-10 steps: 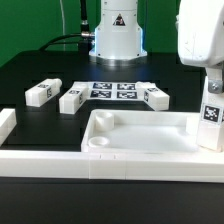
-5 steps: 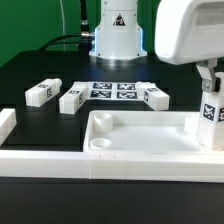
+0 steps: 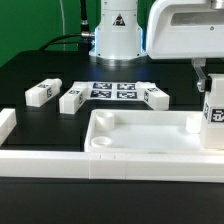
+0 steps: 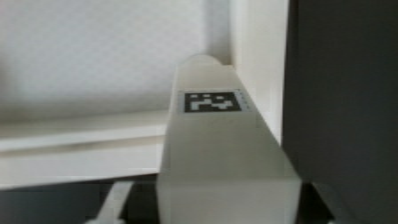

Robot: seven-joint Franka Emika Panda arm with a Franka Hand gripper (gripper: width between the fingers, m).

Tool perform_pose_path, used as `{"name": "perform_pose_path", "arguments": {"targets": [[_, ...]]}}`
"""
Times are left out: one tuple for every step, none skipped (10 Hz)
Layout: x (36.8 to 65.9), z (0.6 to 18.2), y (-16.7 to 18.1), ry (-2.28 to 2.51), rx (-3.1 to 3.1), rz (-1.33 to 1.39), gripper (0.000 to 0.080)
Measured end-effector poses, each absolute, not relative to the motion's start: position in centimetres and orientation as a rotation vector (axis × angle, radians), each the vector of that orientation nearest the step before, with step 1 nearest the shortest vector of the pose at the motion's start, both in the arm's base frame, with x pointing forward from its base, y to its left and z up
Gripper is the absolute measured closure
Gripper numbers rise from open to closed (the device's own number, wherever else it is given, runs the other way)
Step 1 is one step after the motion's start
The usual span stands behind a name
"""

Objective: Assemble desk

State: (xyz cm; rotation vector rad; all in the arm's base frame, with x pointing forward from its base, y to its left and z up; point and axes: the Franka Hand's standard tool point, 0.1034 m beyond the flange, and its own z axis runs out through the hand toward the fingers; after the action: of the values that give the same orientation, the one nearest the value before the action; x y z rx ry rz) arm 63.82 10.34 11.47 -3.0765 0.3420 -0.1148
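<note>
White leg [image 3: 213,120] pinched upright between hand [image 3: 209,90] fingers.

The bench [image 3: 30,70] is black, and the backdrop [image 3: 25,25] behind it is green. The tabletop [image 3: 140,128] is plain white, rim and floor alike. Far of it, the first leg [image 3: 41,92], second leg [image 3: 73,98] and third leg [image 3: 155,96] are white, each with black-and-white square tags. The fourth leg [image 3: 214,120], at the exterior view's right, is white too; the wrist view shows its tag [image 4: 215,102] as a black square with white cells. The marker board [image 3: 113,91] is white with several black-and-white tags. The near border wall [image 3: 50,161] is unpatterned white. The robot base [image 3: 117,38] is white with a black triangle mark and a blue glow.
</note>
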Motion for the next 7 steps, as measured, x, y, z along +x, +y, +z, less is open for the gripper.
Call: {"name": "perform_pose_path", "arguments": {"targets": [[63.83, 11.47, 10.26, 0.442, -3.062, -0.113, 0.0508], [63.84, 11.47, 10.24, 0.486, -3.054, -0.112, 0.0508], [63.82, 11.45, 10.28, 0.530, -3.045, -0.110, 0.0475], [63.81, 11.45, 10.27, 0.490, -3.053, -0.110, 0.0475], [63.80, 11.44, 10.19, 0.398, -3.069, -0.111, 0.0283], [63.79, 11.44, 10.25, 0.344, -3.078, -0.112, 0.0178], [63.77, 11.44, 10.38, 0.236, -3.091, -0.115, 0.0178]]}}
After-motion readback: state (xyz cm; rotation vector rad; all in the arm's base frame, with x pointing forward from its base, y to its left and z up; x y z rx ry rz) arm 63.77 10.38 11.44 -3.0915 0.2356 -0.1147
